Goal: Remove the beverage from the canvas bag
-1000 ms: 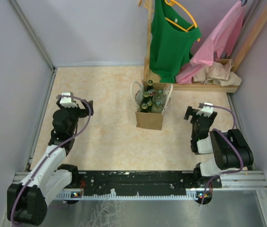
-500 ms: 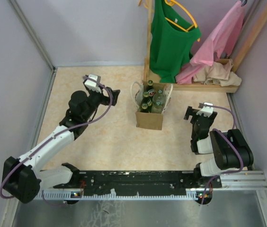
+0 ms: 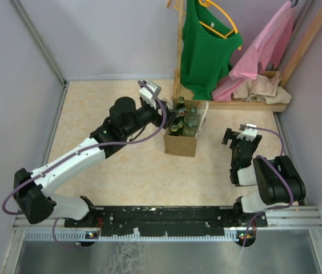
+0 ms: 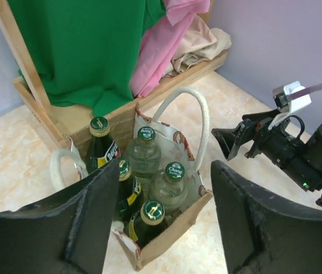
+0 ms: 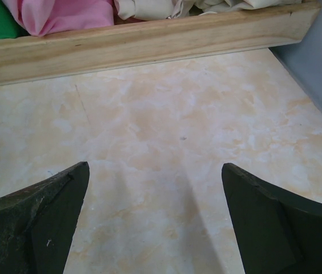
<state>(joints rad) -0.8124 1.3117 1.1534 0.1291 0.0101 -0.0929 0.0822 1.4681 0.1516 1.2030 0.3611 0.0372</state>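
Note:
The tan canvas bag (image 3: 180,142) stands upright mid-table with its white loop handles (image 4: 198,123) spread. Inside are several beverage bottles: green ones (image 4: 152,212) along the left side and clear ones such as the green-capped Chang bottle (image 4: 174,171). My left gripper (image 3: 165,116) hovers just above the bag's left rim. In the left wrist view the left gripper (image 4: 165,170) is open, its black fingers (image 4: 92,217) straddling the bottle tops without touching any. My right gripper (image 3: 236,137) rests low to the right of the bag, open over bare tabletop (image 5: 155,171).
A wooden rack (image 3: 178,51) behind the bag carries a green shirt (image 3: 209,45) and a pink garment (image 3: 264,51). Beige cloth (image 3: 261,88) is heaped on its base board (image 5: 149,37). Grey walls close in the left, back and right sides.
My left arm has swung from the table's left side over to the bag, and its jaws have narrowed. The right arm and the bag have not moved.

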